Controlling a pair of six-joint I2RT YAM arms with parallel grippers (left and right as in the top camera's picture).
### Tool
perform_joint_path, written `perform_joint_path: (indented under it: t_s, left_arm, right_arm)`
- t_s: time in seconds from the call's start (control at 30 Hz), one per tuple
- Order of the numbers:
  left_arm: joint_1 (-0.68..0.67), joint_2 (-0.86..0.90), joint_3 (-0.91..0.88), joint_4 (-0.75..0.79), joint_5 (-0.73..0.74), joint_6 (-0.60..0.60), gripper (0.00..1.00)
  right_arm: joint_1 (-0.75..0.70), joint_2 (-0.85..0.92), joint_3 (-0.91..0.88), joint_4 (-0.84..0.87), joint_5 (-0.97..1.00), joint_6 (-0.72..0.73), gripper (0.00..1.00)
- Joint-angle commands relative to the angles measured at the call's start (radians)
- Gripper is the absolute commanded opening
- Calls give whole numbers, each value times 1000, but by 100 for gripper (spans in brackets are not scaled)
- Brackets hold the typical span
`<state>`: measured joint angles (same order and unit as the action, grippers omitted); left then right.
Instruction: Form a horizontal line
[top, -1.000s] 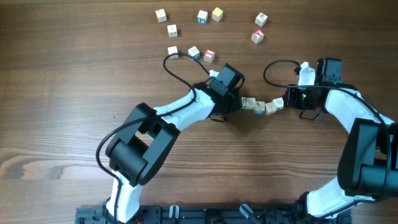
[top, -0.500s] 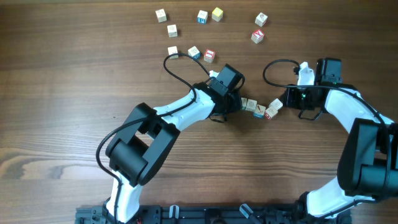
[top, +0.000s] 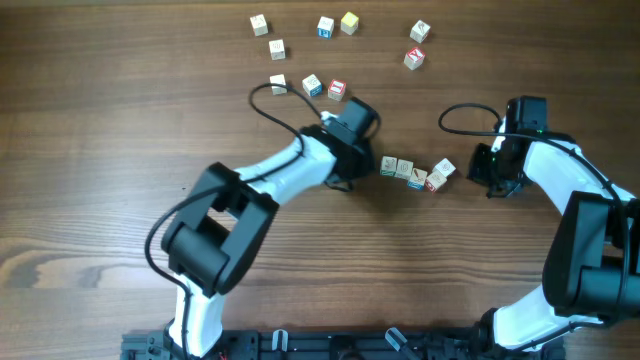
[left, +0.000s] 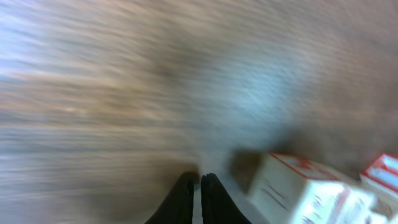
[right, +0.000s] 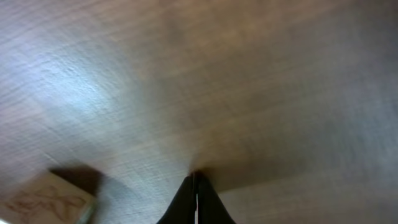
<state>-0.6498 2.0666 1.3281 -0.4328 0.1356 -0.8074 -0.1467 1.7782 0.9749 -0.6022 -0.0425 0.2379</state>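
Wood-grained bench (top: 100, 150) carries the horizontal line (top: 404, 170) near its middle. It is a short row of tiny pale cubes with coloured marks, touching side to side and slanting slightly down toward the right. The cube at its right end (top: 446, 168) is turned and sits a little off the run of the others.

The left gripper (left: 200, 185) is clenched with nothing between its fingers. Its tips are low over the bench, just beside the row's left end. Its wrist view is blurred, but a pale cube with red print (left: 292, 190) lies close to the right of the tips.

The right gripper (right: 194, 183) is also pressed shut on nothing, and in the overhead view its arm stands right of the row, apart from it. One cube's corner (right: 43, 200) shows at the lower left of its wrist view.

Loose cubes (top: 325, 27) lie scattered along the far side, well apart from the row.
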Motion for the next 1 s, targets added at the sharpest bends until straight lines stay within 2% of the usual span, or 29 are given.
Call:
perform_joint_path:
  t_s: [0.0, 0.23, 0.53, 0.83, 0.97]
  left_arm:
    - [121, 25, -20, -67, -58, -8, 9]
    - [239, 25, -20, -156, -58, -8, 11]
    - [255, 25, -20, -171, -58, -8, 12]
    - [253, 25, -20, -170, -58, -9, 16]
    - [253, 25, -20, -170, -58, -9, 16]
  right_arm:
    - [2, 19, -21, -137, -11, 87, 4]
    - [6, 19, -21, -328, -262, 84, 5]
    - [29, 19, -21, -359, -476, 76, 4]
    - [170, 19, -21, -249, -477, 79, 4]
    - [239, 19, -21, -164, -400, 110, 5]
